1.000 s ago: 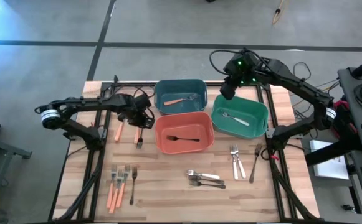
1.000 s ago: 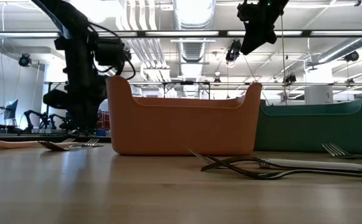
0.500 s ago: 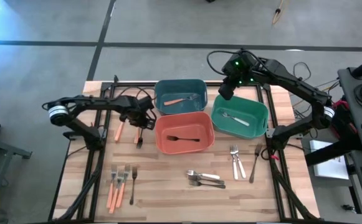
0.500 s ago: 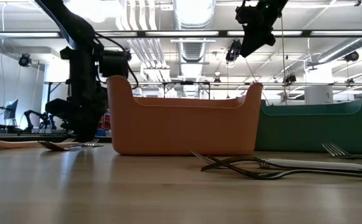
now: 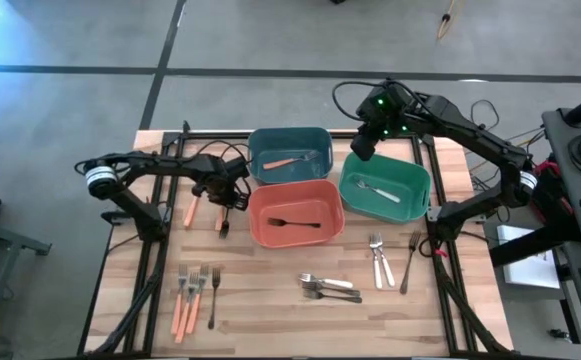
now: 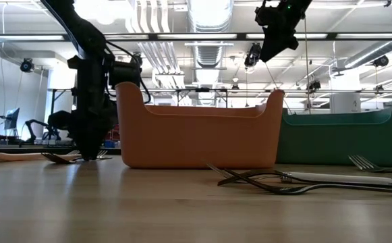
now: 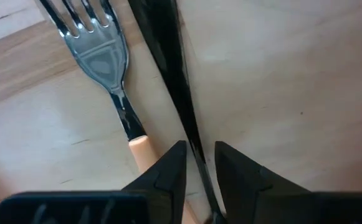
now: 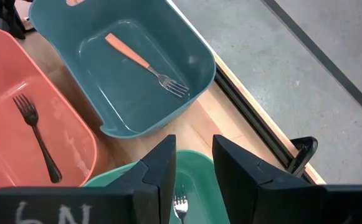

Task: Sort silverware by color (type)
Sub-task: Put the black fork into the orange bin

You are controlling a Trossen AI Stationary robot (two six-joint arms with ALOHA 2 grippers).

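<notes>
Black utensil (image 7: 174, 87) handle between slightly parted fingers of left end effector (image 7: 196, 165), on table (image 7: 280, 93).

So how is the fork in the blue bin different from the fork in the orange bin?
The fork in the teal bin has an orange handle and a shiny metal head; the fork in the orange-red bin is black all over. Each lies flat, alone in its own bin.
</notes>
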